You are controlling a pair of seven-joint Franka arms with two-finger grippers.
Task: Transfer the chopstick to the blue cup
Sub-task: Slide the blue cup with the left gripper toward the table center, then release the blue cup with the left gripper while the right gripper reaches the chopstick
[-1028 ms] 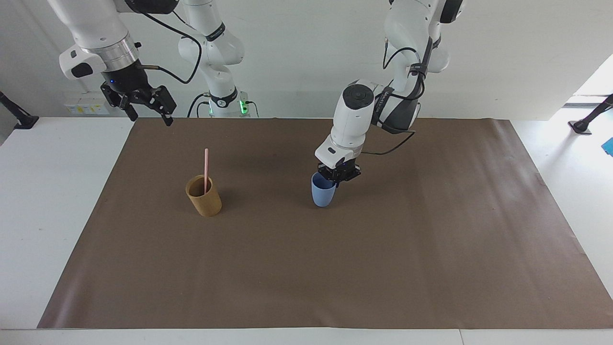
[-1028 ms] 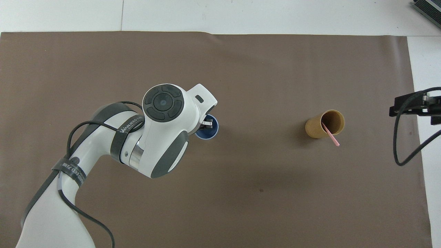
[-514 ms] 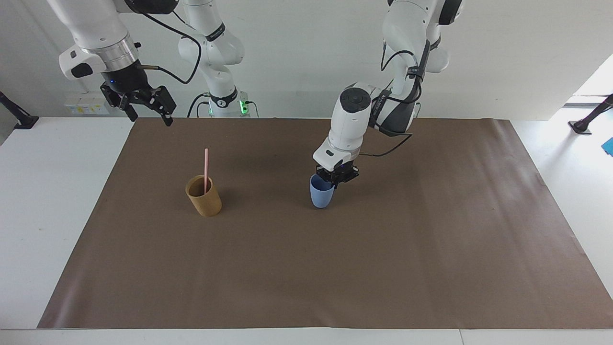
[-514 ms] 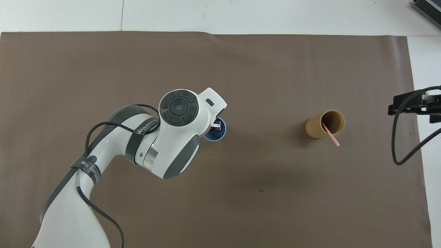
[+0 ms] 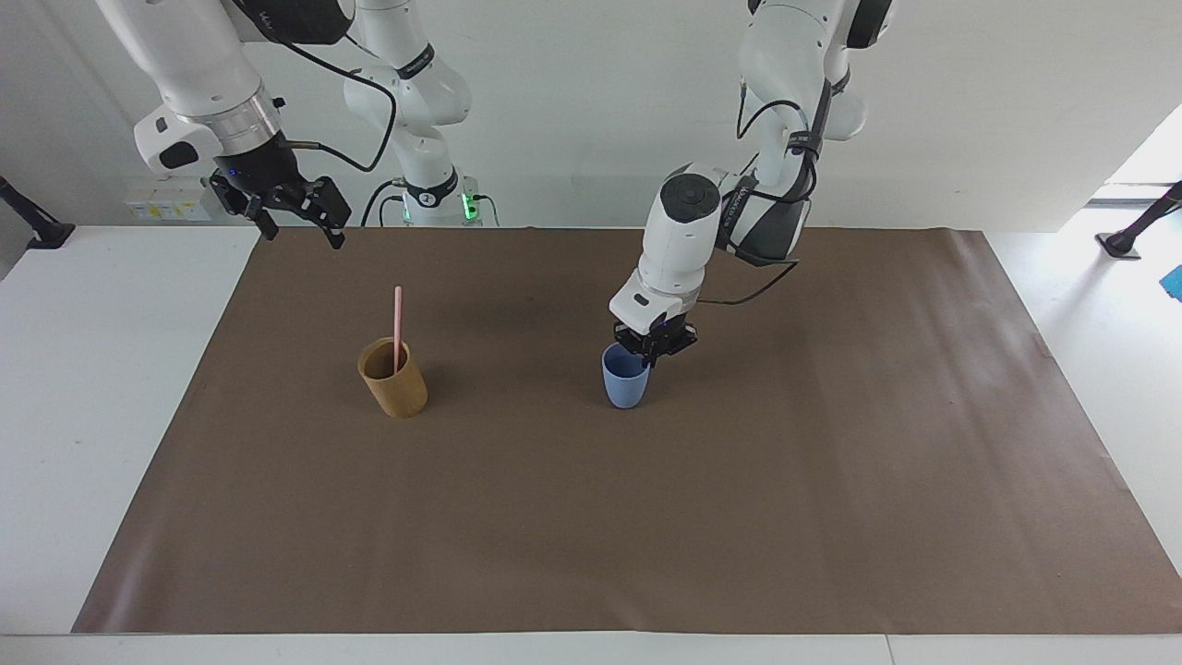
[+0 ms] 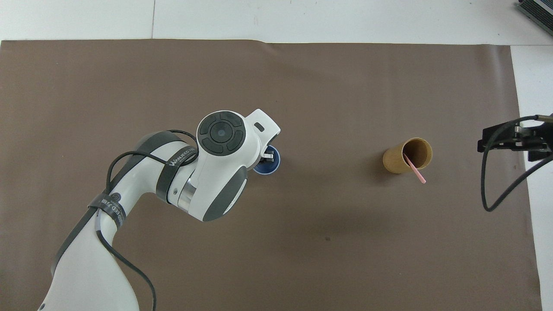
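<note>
Left end effector at the blue cup, chopstick waiting in the tan cup

The left end effector (image 5: 648, 356) sat at the rim of the blue cup (image 5: 624, 385); whether it gripped the rim could not be told. The chopstick (image 5: 398, 328) stood in the tan cup (image 5: 394, 379), toward the right arm's end of the counter (image 5: 102, 388). The right end effector (image 5: 295, 222) hung released over the mat (image 5: 646, 517) edge.

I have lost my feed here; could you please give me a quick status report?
Left gripper at blue cup rim. Right gripper open, moving above the mat's edge. Chopstick standing in tan cup. Nothing between the cups.
</note>
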